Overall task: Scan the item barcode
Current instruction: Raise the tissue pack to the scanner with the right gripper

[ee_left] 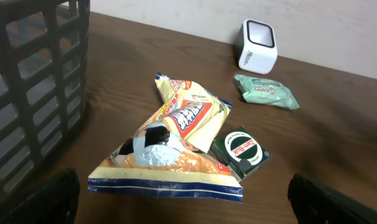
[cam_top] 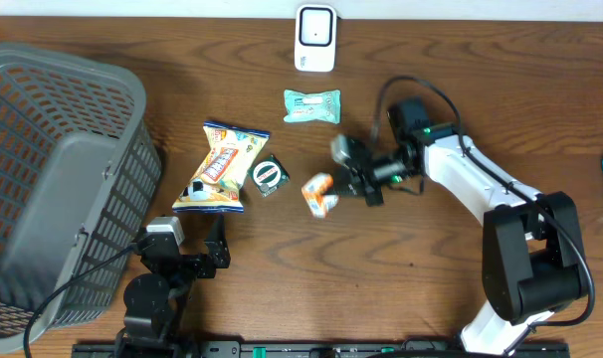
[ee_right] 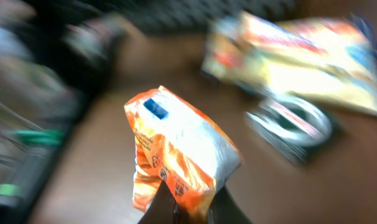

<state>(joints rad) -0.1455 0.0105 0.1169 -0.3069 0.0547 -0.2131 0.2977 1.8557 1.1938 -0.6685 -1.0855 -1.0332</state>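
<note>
I'm at a dark brown wood-grain tabletop point(cam_top: 282, 288), matte, with fine grain lines. A pale off-white wall point(cam_top: 182, 8) meets its far edge. A black rail point(cam_top: 331, 350) runs along the near edge. Light is even and soft, shadows weak. My right wrist view is blurred.

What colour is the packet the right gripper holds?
Orange and white packet, small blue patch; best in right wrist view.
</note>
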